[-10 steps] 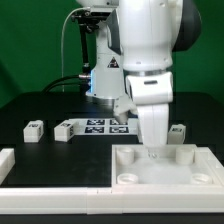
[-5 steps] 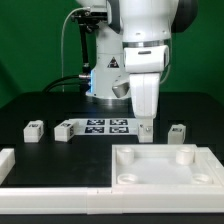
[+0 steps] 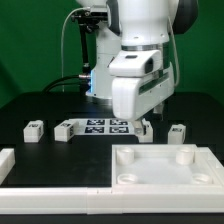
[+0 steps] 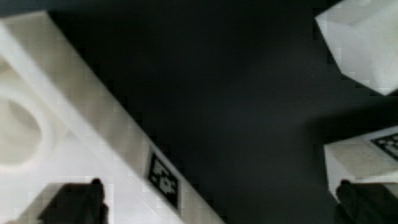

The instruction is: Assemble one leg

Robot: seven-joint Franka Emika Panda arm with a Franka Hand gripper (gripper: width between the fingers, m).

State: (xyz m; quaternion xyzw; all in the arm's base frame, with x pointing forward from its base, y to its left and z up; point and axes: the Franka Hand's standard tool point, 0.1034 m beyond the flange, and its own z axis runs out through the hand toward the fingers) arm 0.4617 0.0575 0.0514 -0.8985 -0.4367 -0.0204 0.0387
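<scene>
Four small white legs with tags stand on the dark table in the exterior view: one and another on the exterior view's left, and two on its right. My gripper hangs just behind the far edge of the large white panel, tilted, open and empty. In the wrist view the gripper shows two dark fingertips far apart with nothing between them. The panel's edge with a tag lies on one side. A tagged white block and a second white block lie on the other.
The marker board lies between the legs, just beside my gripper. A white L-shaped frame runs along the table's front on the exterior view's left. The robot's base stands behind the marker board.
My gripper has risen off the white panel's top, moved back to its far edge and tilted. The legs and the panel have not moved.
</scene>
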